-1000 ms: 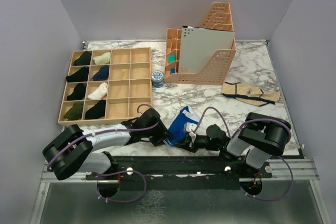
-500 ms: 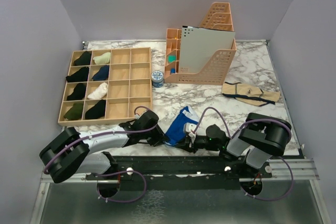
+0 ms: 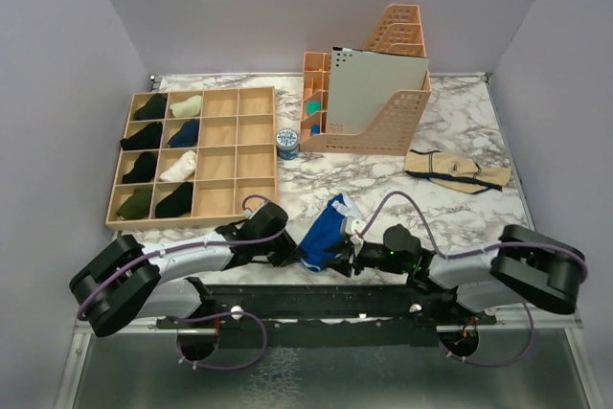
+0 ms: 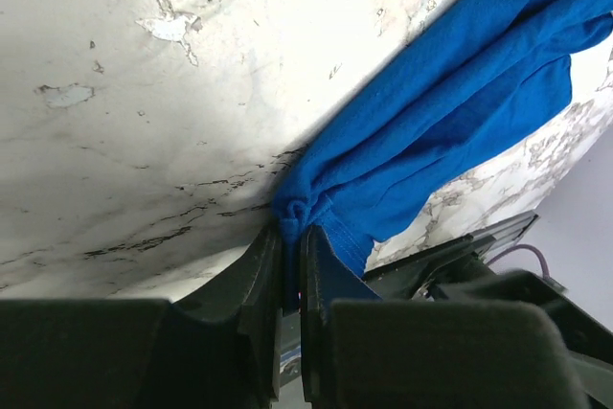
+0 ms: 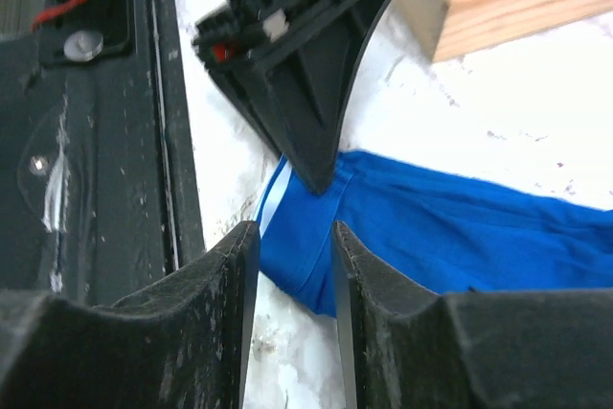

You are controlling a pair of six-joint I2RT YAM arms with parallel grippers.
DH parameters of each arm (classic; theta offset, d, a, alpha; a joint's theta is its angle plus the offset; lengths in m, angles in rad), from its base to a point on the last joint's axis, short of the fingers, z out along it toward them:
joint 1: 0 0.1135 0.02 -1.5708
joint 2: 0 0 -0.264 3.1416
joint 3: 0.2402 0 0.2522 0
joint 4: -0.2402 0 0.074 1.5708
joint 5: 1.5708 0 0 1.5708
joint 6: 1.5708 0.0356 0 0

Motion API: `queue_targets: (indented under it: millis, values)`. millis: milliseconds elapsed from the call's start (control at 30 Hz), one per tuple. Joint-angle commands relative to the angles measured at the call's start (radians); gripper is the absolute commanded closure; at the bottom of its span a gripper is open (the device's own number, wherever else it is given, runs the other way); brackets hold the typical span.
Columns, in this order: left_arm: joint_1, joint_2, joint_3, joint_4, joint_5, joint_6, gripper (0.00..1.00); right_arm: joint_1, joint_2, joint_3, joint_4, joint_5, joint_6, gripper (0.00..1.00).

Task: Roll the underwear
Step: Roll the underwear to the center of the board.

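Observation:
The blue underwear (image 3: 326,229) with a white waistband stripe lies bunched near the table's front edge. It also shows in the left wrist view (image 4: 450,122) and the right wrist view (image 5: 450,237). My left gripper (image 3: 290,254) is shut on a bunched corner of the cloth (image 4: 292,237), low on the marble. My right gripper (image 3: 342,258) is open, its jaws standing either side of the waistband end (image 5: 295,246), close to the left gripper's fingers (image 5: 306,112). The two grippers face each other across that end of the cloth.
A wooden divided tray (image 3: 239,155) holding several rolled dark and light items stands at the left. A blue tin (image 3: 286,143), a peach file organizer (image 3: 383,126) and a beige garment (image 3: 458,170) lie behind. The black front rail (image 3: 316,299) runs just below the grippers.
The left gripper has closed on the cloth's corner. The right arm has stretched out, its elbow moving right and lower, and the underwear looks about as wide and as bunched as before.

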Motion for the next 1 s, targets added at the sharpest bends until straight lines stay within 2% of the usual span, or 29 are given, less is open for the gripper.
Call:
queue_targets:
  millis: [0, 33, 100, 133, 167, 200, 333, 400, 433, 533, 600, 700, 867, 967]
  values:
    - [0.001, -0.012, -0.008, -0.051, -0.052, -0.025, 1.0, 0.004, -0.191, 0.016, -0.181, 0.128, 0.111, 0.6]
    - [0.002, -0.011, -0.005, -0.052, -0.046, -0.024, 1.0, 0.004, -0.24, 0.005, -0.191, 0.157, 0.136, 0.62]
    - [0.003, -0.016, 0.002, -0.051, -0.039, -0.025, 1.0, 0.004, -0.329, -0.021, -0.206, 0.241, 0.193, 0.59]
    - [0.006, -0.018, 0.004, -0.054, -0.037, -0.023, 1.0, 0.004, -0.367, -0.025, -0.236, 0.289, 0.239, 0.49]
    - [0.01, -0.02, 0.006, -0.056, -0.03, -0.021, 1.0, 0.004, -0.403, -0.017, -0.299, 0.352, 0.289, 0.24]
    - [0.016, -0.022, 0.004, -0.052, -0.021, -0.022, 1.0, 0.005, -0.425, 0.005, -0.369, 0.407, 0.337, 0.15]
    - [0.05, -0.024, 0.005, -0.052, 0.011, -0.004, 1.0, 0.004, -0.408, 0.09, -0.511, 0.362, 0.236, 0.08]
    - [0.071, -0.024, 0.014, -0.065, 0.026, 0.01, 1.0, 0.014, -0.365, 0.106, -0.509, 0.323, 0.145, 0.12]
    - [0.093, -0.024, 0.017, -0.07, 0.041, 0.017, 1.0, 0.045, -0.344, 0.103, -0.493, 0.358, 0.092, 0.14]
    - [0.143, -0.026, 0.017, -0.076, 0.092, 0.022, 1.0, 0.224, -0.264, 0.128, -0.494, 0.527, -0.208, 0.1]
    - [0.176, -0.025, 0.022, -0.082, 0.124, 0.027, 1.0, 0.284, -0.186, 0.148, -0.466, 0.642, -0.319, 0.1]
    - [0.202, -0.015, 0.037, -0.102, 0.153, 0.04, 1.0, 0.362, -0.085, 0.167, -0.417, 0.677, -0.508, 0.1]
    - [0.212, -0.001, 0.041, -0.095, 0.195, 0.035, 1.0, 0.4, 0.101, 0.207, -0.299, 0.71, -0.684, 0.13]
    - [0.213, -0.001, 0.041, -0.099, 0.199, 0.034, 1.0, 0.402, 0.188, 0.192, -0.138, 0.727, -0.737, 0.19]
